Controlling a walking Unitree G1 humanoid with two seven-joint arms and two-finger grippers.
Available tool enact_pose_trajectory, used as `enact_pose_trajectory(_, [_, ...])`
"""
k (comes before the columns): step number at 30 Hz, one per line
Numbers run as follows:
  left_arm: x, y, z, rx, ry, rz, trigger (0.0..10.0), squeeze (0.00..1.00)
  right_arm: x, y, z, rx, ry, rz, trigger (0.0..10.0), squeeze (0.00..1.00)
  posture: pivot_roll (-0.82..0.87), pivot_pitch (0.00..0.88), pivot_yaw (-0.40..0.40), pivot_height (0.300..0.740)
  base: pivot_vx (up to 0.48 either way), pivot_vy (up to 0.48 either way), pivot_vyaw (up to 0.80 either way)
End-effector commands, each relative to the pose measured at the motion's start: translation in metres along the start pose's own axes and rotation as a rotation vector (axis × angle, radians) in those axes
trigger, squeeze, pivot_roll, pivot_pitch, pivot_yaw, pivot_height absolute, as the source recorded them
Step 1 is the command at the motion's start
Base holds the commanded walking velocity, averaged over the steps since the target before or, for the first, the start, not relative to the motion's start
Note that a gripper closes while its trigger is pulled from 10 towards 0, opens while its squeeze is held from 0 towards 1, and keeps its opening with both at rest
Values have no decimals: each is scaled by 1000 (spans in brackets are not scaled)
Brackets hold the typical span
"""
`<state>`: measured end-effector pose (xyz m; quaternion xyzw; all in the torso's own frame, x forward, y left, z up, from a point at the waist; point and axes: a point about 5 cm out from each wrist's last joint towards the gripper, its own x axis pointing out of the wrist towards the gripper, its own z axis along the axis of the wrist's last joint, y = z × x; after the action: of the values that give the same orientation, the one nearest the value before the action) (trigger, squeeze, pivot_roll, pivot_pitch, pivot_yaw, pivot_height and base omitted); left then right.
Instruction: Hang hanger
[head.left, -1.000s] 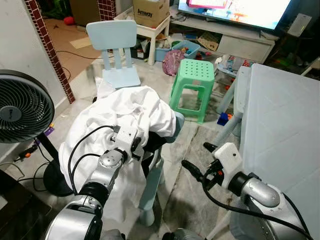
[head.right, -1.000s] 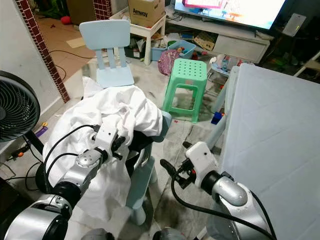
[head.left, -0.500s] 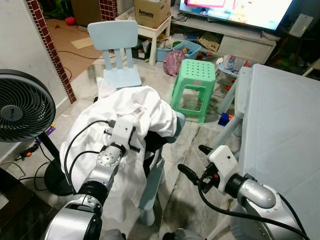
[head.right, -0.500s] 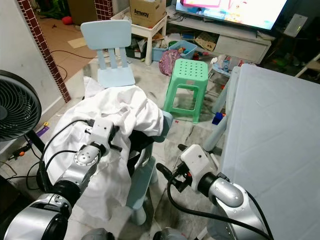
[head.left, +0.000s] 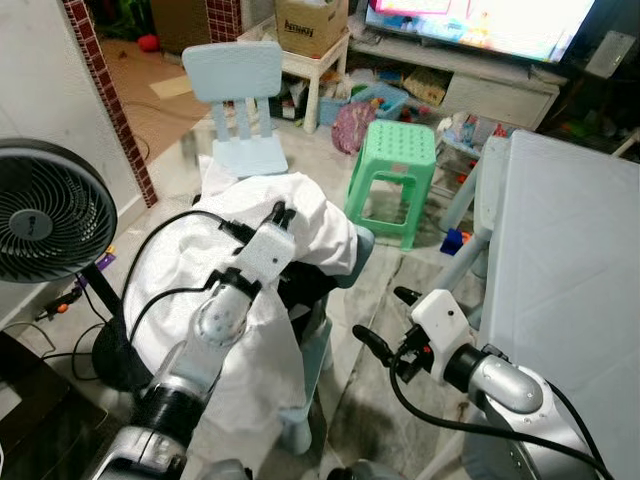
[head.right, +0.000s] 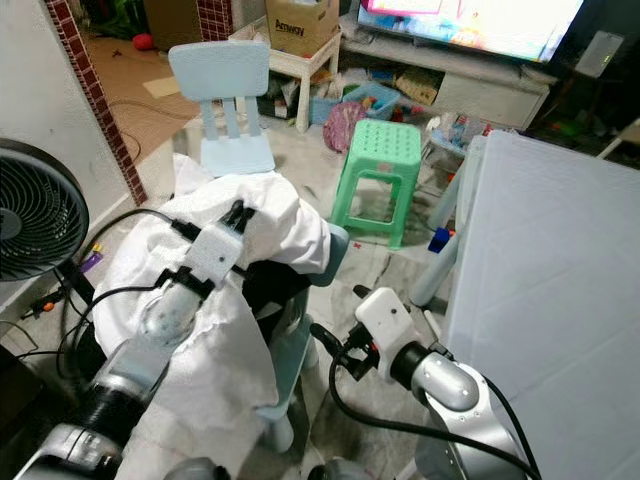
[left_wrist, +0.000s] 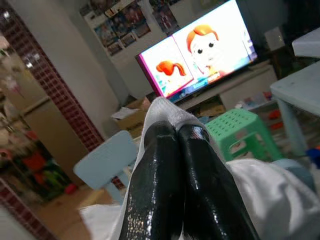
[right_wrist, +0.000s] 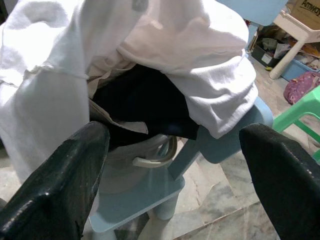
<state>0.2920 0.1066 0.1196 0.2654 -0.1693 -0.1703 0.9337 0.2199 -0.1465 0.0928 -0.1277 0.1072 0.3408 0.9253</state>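
A white garment (head.left: 322, 226) is heaped over a small light-blue chair (head.left: 356, 251), with a dark garment (right_wrist: 145, 100) under it. A pale curved piece (right_wrist: 156, 160), the handle of a pale tub on the chair, pokes out below the dark cloth. My left gripper (head.left: 283, 211) is raised at the top of the heap. Its fingers are shut, with white cloth bunched at their tips (left_wrist: 176, 129). My right gripper (head.left: 378, 318) hovers open, low and to the right of the chair, facing its seat (right_wrist: 145, 195) without touching it.
A black fan (head.left: 50, 215) stands to the left. A second light-blue chair (head.left: 238, 100) and a green stool (head.left: 393, 160) stand further off. A white table (head.left: 570, 260) fills the right side. Boxes, toys and a TV line the back.
My left arm has risen and reached forward, from the middle of the heap to its top, drawing white cloth up with it. My right gripper has edged slightly toward the chair.
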Motion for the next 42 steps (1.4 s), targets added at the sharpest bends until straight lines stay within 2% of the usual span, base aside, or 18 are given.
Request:
enact_pose_trajectory(1, [-8, -3, 10, 37, -25, -25, 0, 0, 0, -2, -1, -14, 4, -10, 10000, 0, -61, 0, -46, 740, 0, 0, 0])
enact_pose_trajectory(2, [-8, -3, 10, 37, -25, -25, 0, 0, 0, -2, -1, -14, 4, -10, 10000, 0, -61, 0, -46, 740, 0, 0, 0])
enact_pose_trajectory(4, [-39, -9, -10, -44, 163, -1, 0, 0, 2, 0, -3, -15, 5, -8, 10000, 0, -44, 0, -45, 740, 0, 0, 0])
enact_pose_trajectory(6, [-50, -9, -19, -76, 237, 12, 0, 0, 2, 1, -4, -15, 5, -6, 10000, 0, -44, 0, -45, 740, 0, 0, 0])
enact_pose_trajectory(9, [-66, -8, -36, -164, 379, 64, 0, 0, 4, 1, -4, -20, 9, -1, 10000, 0, -36, 0, -48, 740, 0, 0, 0])
enact_pose_trajectory(10, [-75, -6, -50, -181, 476, 74, 8353, 0, 6, 0, -6, -36, 20, 0, 10000, 0, -26, 0, -52, 740, 0, 0, 0])
enact_pose_trajectory(11, [-79, -3, -57, -186, 519, 86, 10000, 0, 7, -1, -6, -48, 25, 1, 10000, 0, -26, 0, -52, 740, 0, 0, 0])
enact_pose_trajectory(13, [-78, -1, -59, -208, 524, 79, 10000, 0, 8, -1, -7, -53, 27, 3, 10000, 0, -21, 0, -57, 740, 0, 0, 0])
enact_pose_trajectory(14, [-76, 3, -59, -203, 532, 83, 10000, 1000, 9, -2, -7, -61, 31, 3, 10000, 0, -18, 0, -60, 740, 0, 0, 0])
enact_pose_trajectory(21, [-63, 7, -56, -204, 517, 43, 10000, 1000, 12, -3, -8, -71, 37, -2, 10000, 0, -13, 0, -63, 740, 0, 0, 0])
enact_pose_trajectory(25, [-55, 8, -52, -174, 494, 1, 10000, 1000, 14, -3, -8, -78, 32, -11, 10000, 0, -12, 0, -64, 740, 0, 0, 0])
enact_pose_trajectory(27, [-43, -1, -40, -171, 403, -97, 10000, 1000, 16, -6, -8, -93, 32, -46, 10000, 0, -11, 0, -62, 740, 0, 0, 0])
enact_pose_trajectory(29, [-36, -2, -33, -161, 362, -96, 10000, 1000, 17, -6, -8, -92, 23, -56, 10000, 0, -11, 0, -61, 740, 0, 0, 0])
enact_pose_trajectory(35, [-23, -25, -21, -278, 305, -227, 10000, 1000, 21, -4, -6, -96, 16, -57, 10000, 0, -13, 0, -54, 740, 0, 0, 0])
enact_pose_trajectory(38, [-21, -34, -15, -271, 274, -290, 10000, 1000, 22, -4, -6, -97, 13, -63, 10000, 0, -14, 0, -50, 740, 0, 0, 0])
enact_pose_trajectory(39, [-21, -36, -15, -232, 272, -307, 10000, 1000, 22, -4, -5, -98, 7, -71, 10000, 0, -15, 0, -46, 740, 0, 0, 0])
enact_pose_trajectory(40, [-20, -33, -17, -165, 277, -291, 10000, 1000, 22, -5, -4, -98, 0, -81, 10000, 0, -12, 0, -44, 740, 0, 0, 0])
enact_pose_trajectory(42, [-20, -11, -19, -149, 288, -108, 10000, 1000, 23, -4, -4, -95, -2, -84, 10000, 0, 1, 0, -44, 740, 0, 0, 0])
